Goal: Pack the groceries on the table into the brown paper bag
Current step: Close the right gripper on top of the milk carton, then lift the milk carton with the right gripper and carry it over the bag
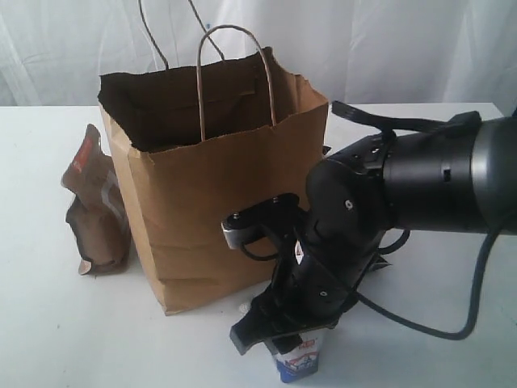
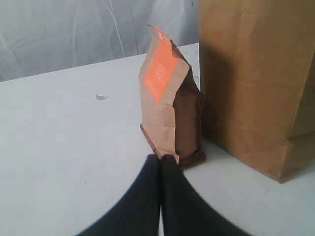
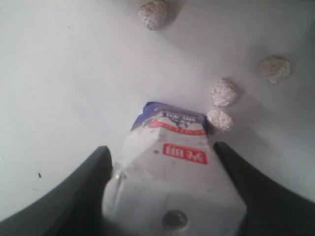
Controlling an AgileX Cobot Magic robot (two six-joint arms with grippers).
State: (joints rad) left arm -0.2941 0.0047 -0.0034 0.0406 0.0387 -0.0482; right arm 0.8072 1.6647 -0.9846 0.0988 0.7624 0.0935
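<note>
My right arm folds steeply down, wrist pointing at the table. The right gripper has its fingers pressed against both sides of the small white-blue carton, which stands on the tabletop just in front of the brown paper bag. The left gripper hangs well above the table, fingers pressed together and pinching nothing, its tips toward the dark-brown pouch.

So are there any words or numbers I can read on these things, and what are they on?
On the small white-blue carton, red patch: white characters, too blurred to read.
On the same carton, the red band with dark print: blurred, unreadable.
On the dark-brown pouch, orange label: white print, too small to read.
On the brown paper bag: no print showing.
</note>
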